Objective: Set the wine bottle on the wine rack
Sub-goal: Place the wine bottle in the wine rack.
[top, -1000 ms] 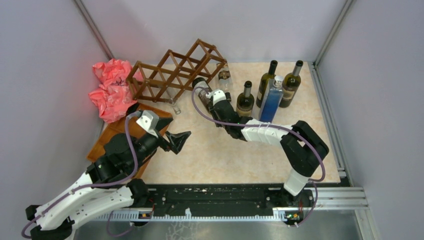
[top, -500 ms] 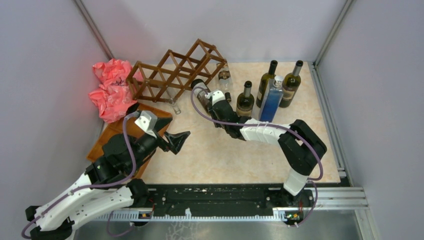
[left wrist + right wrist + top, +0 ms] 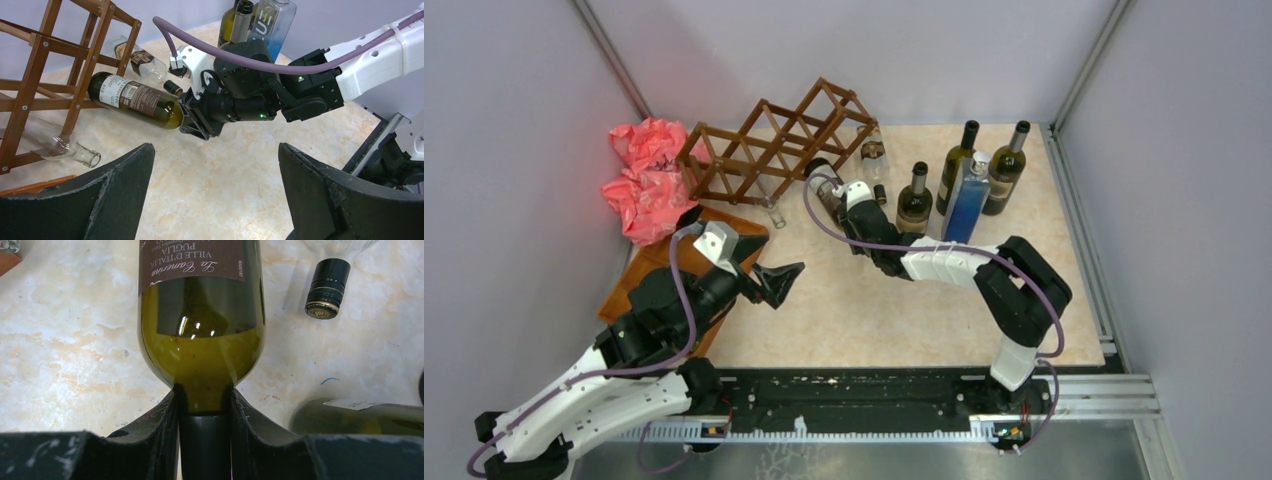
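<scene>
Where the wine bottle is lying: the wine bottle (image 3: 135, 100) is hanging nearly level at 11 o'clock of the table (image 3: 874, 290) in the top view. Its base is pointing to 10 o'clock and sitting just beside a front post of the rack. Whether it is clearing the table cannot be told.
Right gripper: the right gripper (image 3: 204, 400) is clenching the bottle's neck just below the shoulder, probably so that the heavy base is leading into a cell and the fingers are not having to enter the lattice.
Wine rack: the wine rack (image 3: 80, 92) is standing at 10 o'clock of the bottle, with its open cells facing the arm. A clear bottle (image 3: 55, 145) is occupying a low cell with its neck sticking out, so a free cell is looking like the target.
Step in hand: the arm is seemingly lining the base up with a cell mouth, and the insertion is not yet done.
Left gripper: the left gripper (image 3: 215, 165) is hovering spread wide and empty at 7 o'clock of the bottle, likely parked out of the way.
Standing bottles: the standing bottles (image 3: 957, 165) are grouped at 3 o'clock of the held bottle, well apart from its path.
Risk: the base is running close to the post, so a nudge could be shifting the light rack.
</scene>
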You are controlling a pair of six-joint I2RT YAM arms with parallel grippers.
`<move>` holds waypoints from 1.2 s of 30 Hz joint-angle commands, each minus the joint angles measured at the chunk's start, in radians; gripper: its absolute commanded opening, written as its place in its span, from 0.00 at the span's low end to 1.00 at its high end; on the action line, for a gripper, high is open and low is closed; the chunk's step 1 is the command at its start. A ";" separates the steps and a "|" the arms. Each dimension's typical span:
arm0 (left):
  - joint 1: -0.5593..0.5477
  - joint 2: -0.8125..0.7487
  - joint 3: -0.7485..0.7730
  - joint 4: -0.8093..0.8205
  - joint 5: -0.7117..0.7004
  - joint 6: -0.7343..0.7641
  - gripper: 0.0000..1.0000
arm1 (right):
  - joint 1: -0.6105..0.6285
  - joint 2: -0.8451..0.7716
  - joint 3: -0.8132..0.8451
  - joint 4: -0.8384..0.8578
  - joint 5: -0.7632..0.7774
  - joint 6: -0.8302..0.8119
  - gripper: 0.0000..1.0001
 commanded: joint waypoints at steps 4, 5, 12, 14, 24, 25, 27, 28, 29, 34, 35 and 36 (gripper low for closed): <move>0.003 -0.006 0.011 0.017 0.009 0.001 0.99 | -0.006 -0.002 0.093 0.192 0.027 0.014 0.00; 0.002 -0.006 0.012 0.018 0.007 0.002 0.99 | -0.006 0.002 0.096 0.190 0.030 0.014 0.00; 0.002 -0.003 0.016 0.016 0.012 0.000 0.99 | -0.006 0.013 0.126 0.178 0.048 0.023 0.00; 0.003 -0.003 0.017 0.015 0.011 -0.001 0.99 | -0.005 0.016 0.134 0.175 0.058 0.024 0.00; 0.002 -0.005 0.017 0.012 0.013 -0.004 0.99 | -0.006 0.009 0.156 0.157 0.102 0.021 0.00; 0.002 -0.004 0.017 0.015 0.014 -0.004 0.99 | -0.006 0.015 0.161 0.157 0.093 0.020 0.00; 0.002 -0.002 0.017 0.018 0.016 -0.005 0.99 | -0.006 0.030 0.170 0.152 0.077 0.024 0.00; 0.003 -0.002 0.017 0.019 0.017 -0.005 0.99 | -0.006 0.040 0.175 0.152 0.072 0.027 0.00; 0.002 -0.001 0.017 0.017 0.018 -0.007 0.99 | -0.006 0.045 0.177 0.155 0.069 0.028 0.00; 0.002 -0.003 0.008 0.016 0.024 -0.014 0.99 | -0.005 0.062 0.166 0.208 0.054 -0.012 0.00; 0.003 -0.005 0.008 0.015 0.024 -0.015 0.99 | -0.006 0.064 0.165 0.215 0.050 -0.021 0.00; 0.002 -0.005 0.007 0.017 0.023 -0.015 0.99 | -0.006 0.063 0.166 0.222 0.046 -0.029 0.00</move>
